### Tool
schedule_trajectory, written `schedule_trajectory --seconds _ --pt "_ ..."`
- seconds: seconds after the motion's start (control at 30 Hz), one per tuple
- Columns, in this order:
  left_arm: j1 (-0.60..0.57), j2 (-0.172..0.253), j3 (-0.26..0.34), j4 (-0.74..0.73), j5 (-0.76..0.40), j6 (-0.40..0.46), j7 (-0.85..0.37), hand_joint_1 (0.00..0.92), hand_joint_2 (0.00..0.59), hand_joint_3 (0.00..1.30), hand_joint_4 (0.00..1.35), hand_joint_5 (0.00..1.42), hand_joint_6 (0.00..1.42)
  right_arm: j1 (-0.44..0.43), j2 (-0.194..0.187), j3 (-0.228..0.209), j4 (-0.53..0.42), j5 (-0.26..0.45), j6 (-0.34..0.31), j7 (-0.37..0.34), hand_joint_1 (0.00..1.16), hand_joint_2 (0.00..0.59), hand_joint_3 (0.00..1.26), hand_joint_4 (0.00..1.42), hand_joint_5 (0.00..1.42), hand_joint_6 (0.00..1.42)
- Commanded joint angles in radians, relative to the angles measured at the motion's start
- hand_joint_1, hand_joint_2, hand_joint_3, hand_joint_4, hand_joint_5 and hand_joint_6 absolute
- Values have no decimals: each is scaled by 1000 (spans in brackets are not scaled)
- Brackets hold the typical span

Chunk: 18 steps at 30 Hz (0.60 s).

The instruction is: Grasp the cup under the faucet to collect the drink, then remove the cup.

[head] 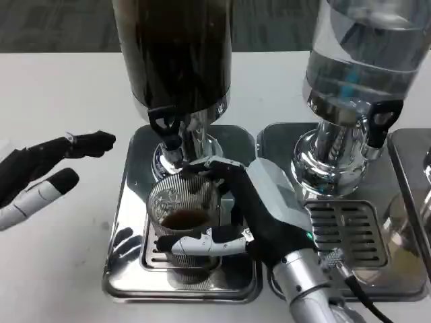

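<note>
The cup (pixel 183 214) is a ribbed clear one with a little dark drink in the bottom. The right hand (pixel 252 208) holds it, fingers wrapped round its far side and thumb across its near side. It sits over the drip grate (pixel 151 254) of the tray (pixel 124 282), just under and slightly nearer than the black tap (pixel 165 124) of the dark dispenser (pixel 176 50) beyond the hand.

The drink is the main worry: the cup looks open-topped and thin-walled, so a tilt of the wrist as it comes away could slop liquid onto the tray or the counter (pixel 60 269). A hard squeeze might buckle the wall, and a loose one let it slide down. Lifting straight up risks knocking the rim against the tap. To the right of the hand stands the clear dispenser (pixel 357 67), close enough that a swing that way could clip its base.

The left hand (pixel 40 175) hangs spread and empty over the counter, well left of the cup.
</note>
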Motion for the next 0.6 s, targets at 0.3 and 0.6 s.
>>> schedule_trajectory --seconds 0.3,0.6 --pt "-9 -15 -6 19 -9 -4 9 0 95 276 243 227 177 49 -20 -30 -118 -1 24 9 805 156 519 636 816 1136" --pt "-5 -14 -4 15 -9 -4 9 0 99 269 237 227 179 106 -34 -62 -197 7 38 23 846 189 520 636 826 1136"
